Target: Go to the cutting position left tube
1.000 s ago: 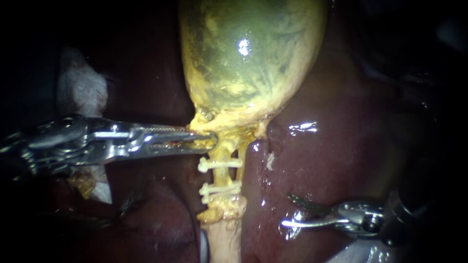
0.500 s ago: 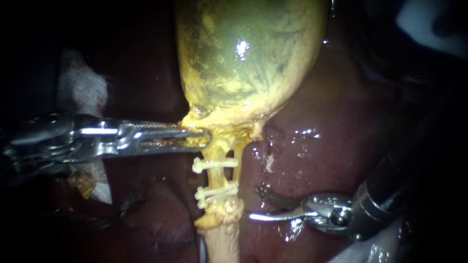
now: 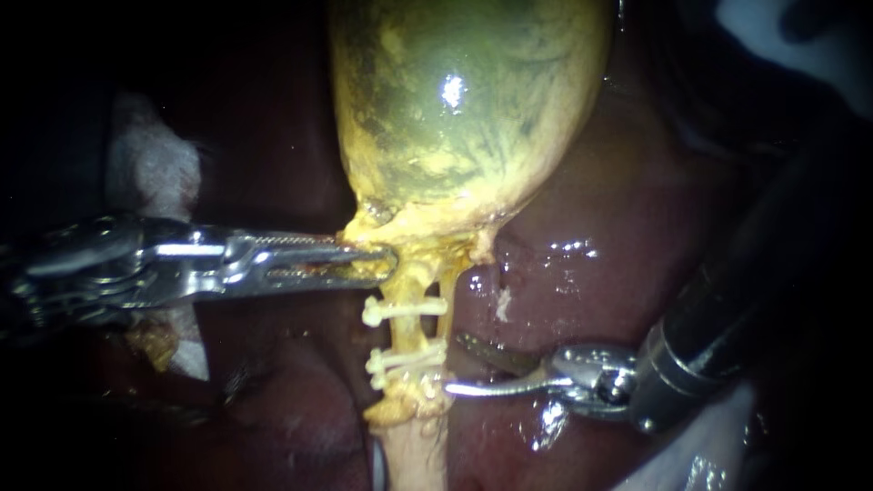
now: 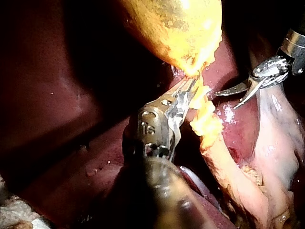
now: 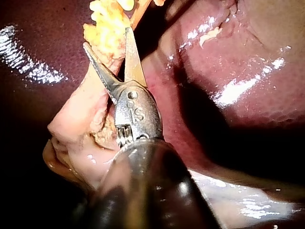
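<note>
The left instrument (image 3: 382,264) came in from 9 o'clock, its hand clamped on the neck of the gallbladder (image 3: 464,109). It seemed to be holding the stalk taut, so that the tubes below stood straight.

The left tube (image 3: 403,334) ran from that neck toward 6 o'clock, crossed by an upper clip (image 3: 405,309) and lower clips (image 3: 405,360). The bare stretch between them looked like the place to cut.

The right instrument (image 3: 452,364), entering from between 2 and 3 o'clock, had its hand open. Its two thin blades were spread just beside the lower clips, not yet around the tube. The thinner right tube (image 3: 448,289) lay between the blades and the left tube, and the clips crowded the gap.

The liver (image 3: 618,273) lay behind, and white gauze (image 3: 155,173) sat toward 9 o'clock.
</note>
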Tool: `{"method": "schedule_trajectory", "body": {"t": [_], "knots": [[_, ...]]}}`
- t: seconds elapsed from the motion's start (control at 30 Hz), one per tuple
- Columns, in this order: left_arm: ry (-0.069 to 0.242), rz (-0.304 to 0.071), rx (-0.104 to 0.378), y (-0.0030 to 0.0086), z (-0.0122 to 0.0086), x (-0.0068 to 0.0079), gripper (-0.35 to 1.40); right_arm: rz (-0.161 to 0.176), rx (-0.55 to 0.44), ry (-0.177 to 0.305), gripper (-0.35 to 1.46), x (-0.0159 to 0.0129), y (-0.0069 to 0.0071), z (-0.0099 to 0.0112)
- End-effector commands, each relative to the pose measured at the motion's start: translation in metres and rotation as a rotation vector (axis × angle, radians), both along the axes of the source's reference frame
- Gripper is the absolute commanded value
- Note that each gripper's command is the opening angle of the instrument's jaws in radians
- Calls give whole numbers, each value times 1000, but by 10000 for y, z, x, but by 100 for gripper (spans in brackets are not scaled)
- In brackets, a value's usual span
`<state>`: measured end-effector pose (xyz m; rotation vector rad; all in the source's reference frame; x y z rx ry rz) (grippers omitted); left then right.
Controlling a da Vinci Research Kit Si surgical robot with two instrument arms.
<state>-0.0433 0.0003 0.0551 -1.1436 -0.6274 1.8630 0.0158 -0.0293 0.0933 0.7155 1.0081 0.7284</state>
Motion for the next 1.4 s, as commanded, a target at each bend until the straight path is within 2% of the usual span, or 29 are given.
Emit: {"method": "schedule_trajectory", "body": {"t": [0.03, 0.63, 0.8, 0.97, 1.23, 1.4], "knots": [[1, 0, 0, 0, 0, -1, -35, 0, 1, -1, 78, 1, 1, 1], [3, 3, -15, -2, -5, -5, -35, 2, 2, 1, 78, 27, 20, 20], [-8, 5, -20, -2, -7, -6, -35, -3, 3, 4, 79, 37, 24, 27], [-33, -8, -22, 2, -12, -6, -35, -17, 1, 12, 81, 49, 24, 30], [-35, -5, -34, 1, -10, -12, -35, -43, 5, 32, 85, 66, 22, 32], [-38, 1, -38, 0, -11, -13, -35, -44, 4, 32, 85, 74, 21, 34]]}}
